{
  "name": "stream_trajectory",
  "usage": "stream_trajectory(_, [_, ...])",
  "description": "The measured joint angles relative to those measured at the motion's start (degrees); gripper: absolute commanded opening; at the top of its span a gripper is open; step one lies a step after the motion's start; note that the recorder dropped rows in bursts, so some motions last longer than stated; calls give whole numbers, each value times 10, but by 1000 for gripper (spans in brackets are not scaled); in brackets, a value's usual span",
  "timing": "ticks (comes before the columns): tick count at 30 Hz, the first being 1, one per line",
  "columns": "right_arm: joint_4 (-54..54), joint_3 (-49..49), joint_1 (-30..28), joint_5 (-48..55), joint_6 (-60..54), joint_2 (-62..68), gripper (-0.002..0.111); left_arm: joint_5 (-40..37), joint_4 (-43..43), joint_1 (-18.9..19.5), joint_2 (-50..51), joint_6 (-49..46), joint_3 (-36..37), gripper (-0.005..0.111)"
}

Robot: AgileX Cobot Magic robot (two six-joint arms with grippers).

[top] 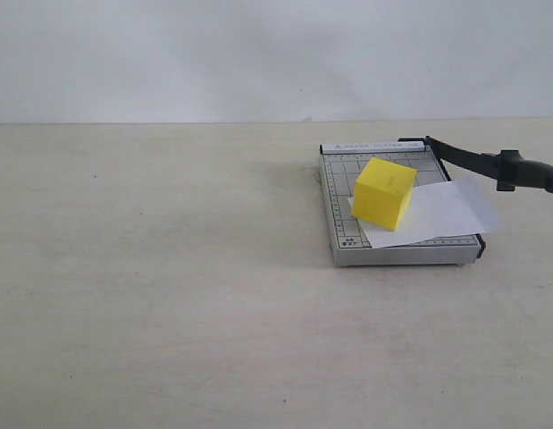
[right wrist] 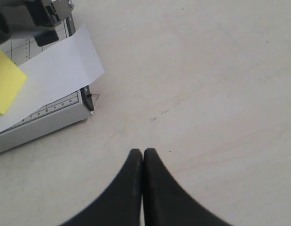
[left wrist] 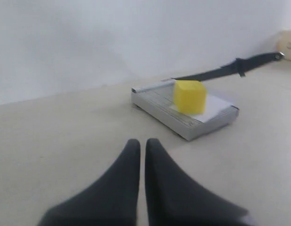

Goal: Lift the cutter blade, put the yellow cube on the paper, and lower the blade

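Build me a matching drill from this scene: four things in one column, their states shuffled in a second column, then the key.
Things
1. yellow cube
2. paper
3. cutter blade
4. right end effector

States
A. shut, over bare table
B. raised at a slant, handle out beyond the trimmer
C. sitting on the white sheet
D. lying on the trimmer, one corner sticking out past its edge

Pairs: 1-C, 2-D, 3-B, 4-A

We see the yellow cube (top: pixel 384 192) resting on the paper (top: pixel 453 210), which overhangs the grey trimmer base (top: pixel 401 254) on the right; the cutter blade (top: pixel 473 162) is tilted up.
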State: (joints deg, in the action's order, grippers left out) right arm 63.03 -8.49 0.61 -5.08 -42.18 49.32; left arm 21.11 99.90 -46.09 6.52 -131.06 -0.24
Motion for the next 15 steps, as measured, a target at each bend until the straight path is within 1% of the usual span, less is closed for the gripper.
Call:
stream_trajectory(1, [0,0,0,-2,0,0,0,1,0,24,-10,0,0,4])
stream_trajectory(3, [0,0,0,-4,0,0,0,1,0,56,-23,0,0,4])
stream_trajectory(4, [0,0,0,-5,0,0,0,1,0,78,-26,0,0,4])
stream_trajectory(10, [0,0,0,-6,0,0,0,1,0,173,-30,0,0,4])
stream_trajectory(12, [0,0,0,-6,0,0,0,1,0,198,-30,0,0,4])
stream_trajectory(15, [0,0,0,-6,0,0,0,1,0,251,-30,0,0,4])
